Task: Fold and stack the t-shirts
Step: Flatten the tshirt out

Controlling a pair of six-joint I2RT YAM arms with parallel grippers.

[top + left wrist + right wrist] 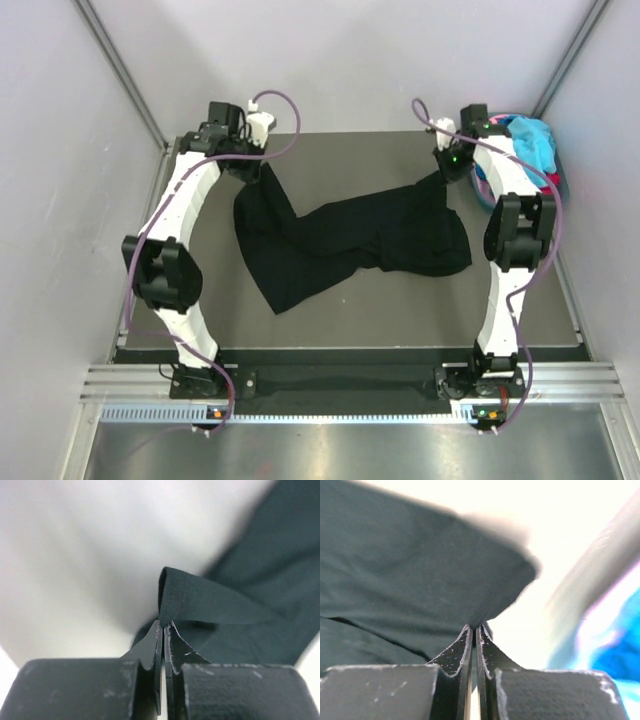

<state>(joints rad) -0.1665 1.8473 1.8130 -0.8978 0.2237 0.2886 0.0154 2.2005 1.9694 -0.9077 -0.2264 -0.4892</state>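
- Strung across the middle of the top view: the black t-shirt (350, 240), twisted and bunched, sagging onto the table (400, 315) between two raised ends.
- At the upper left of that view, pinching a folded edge of the cloth: the left gripper (162, 625), pressed together with only a thin lip of fabric caught at the very tips.
- At the upper right, likewise clamped on the opposite end: the right gripper (474, 627), with little more than a corner between the tips.
- Likely to slip from either pinch if pulled apart hard, given such shallow bites; then a dropped end and a fresh crumple.
- Likely to stay twisted if lowered as is, with the rope-like middle leaving no flat panel to fold.
- Possibly holding a hem on one side and a sleeve on the other; impossible to tell here, and bad for a square spread.
- Close beside the right wrist at the upper right corner: turquoise and blue cloth (530, 140), easy to snag or drag out by accident.
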